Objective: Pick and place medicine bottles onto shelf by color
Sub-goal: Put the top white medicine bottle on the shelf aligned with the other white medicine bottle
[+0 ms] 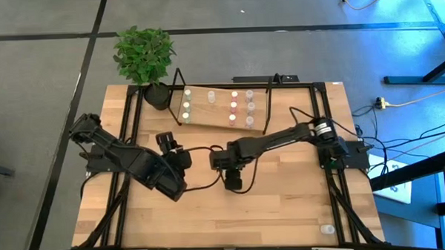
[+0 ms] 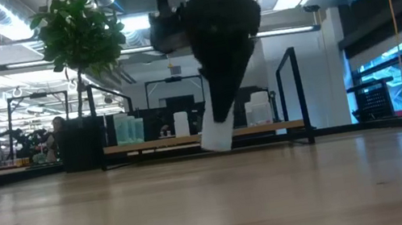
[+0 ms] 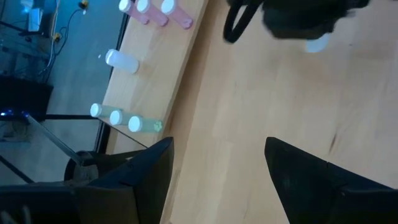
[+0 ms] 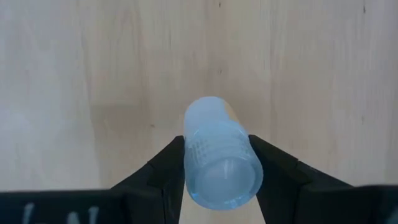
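Observation:
The shelf (image 1: pixel 223 108) stands at the table's far side; several medicine bottles stand on it in groups: yellow-green (image 1: pixel 186 105), white (image 1: pixel 210 96), pink (image 1: pixel 234 104). At mid-table my right gripper (image 1: pixel 233 182) is shut on a clear bottle (image 4: pixel 219 158), which also shows in the low view (image 2: pixel 217 136). One more bottle (image 1: pixel 327 228) lies near the table's near right corner. My left gripper (image 3: pixel 217 168) hovers open, left of the right one (image 1: pixel 171 149), with nothing between its fingers, facing the shelf. My right gripper pinches the clear bottle between its two fingers, on the sides of its ribbed end (image 4: pixel 193 162). The fingers come from above, pointing down, and the bottle runs roughly along them. It sticks out below the fingertips (image 2: pixel 222 113), tilted, clear of the table.
A potted plant (image 1: pixel 144 53) stands at the far left corner beside the shelf's upright wire end (image 1: pixel 178 86). Black frame rails (image 1: pixel 324 158) run along the table's sides. Bare wood (image 1: pixel 270 212) lies between the grippers and the near edge.

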`<state>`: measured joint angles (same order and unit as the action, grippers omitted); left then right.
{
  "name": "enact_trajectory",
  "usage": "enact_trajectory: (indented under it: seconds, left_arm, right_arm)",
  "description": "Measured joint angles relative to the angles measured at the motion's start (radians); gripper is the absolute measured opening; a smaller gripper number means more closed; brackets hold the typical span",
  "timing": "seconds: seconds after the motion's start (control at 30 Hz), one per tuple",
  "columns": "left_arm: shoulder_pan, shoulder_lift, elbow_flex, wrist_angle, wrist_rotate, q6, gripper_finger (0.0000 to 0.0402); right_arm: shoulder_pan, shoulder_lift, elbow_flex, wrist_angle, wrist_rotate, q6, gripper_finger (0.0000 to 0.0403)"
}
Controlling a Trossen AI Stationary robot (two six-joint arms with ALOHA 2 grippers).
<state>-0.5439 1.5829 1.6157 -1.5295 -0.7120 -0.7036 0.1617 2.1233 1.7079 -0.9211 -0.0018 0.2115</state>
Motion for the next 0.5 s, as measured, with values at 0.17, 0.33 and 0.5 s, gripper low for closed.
enact_trajectory:
  seconds: [0.17,0.33,0.5]
  left_arm:
    - [-0.023,0.000,0.000,0.001,0.000,-0.005,0.0246]
    - [-0.026,0.000,0.000,0.001,0.000,-0.023,0.0246]
    - [-0.026,0.000,0.000,0.001,0.000,-0.023,0.0246]
  right_arm:
    - [-0.010,0.046,0.010,-0.048,0.000,-0.037,0.0156]
    - [-0.015,0.053,0.010,-0.065,0.001,-0.042,0.0160]
    - [-0.015,0.057,0.017,-0.063,0.007,-0.074,0.0185]
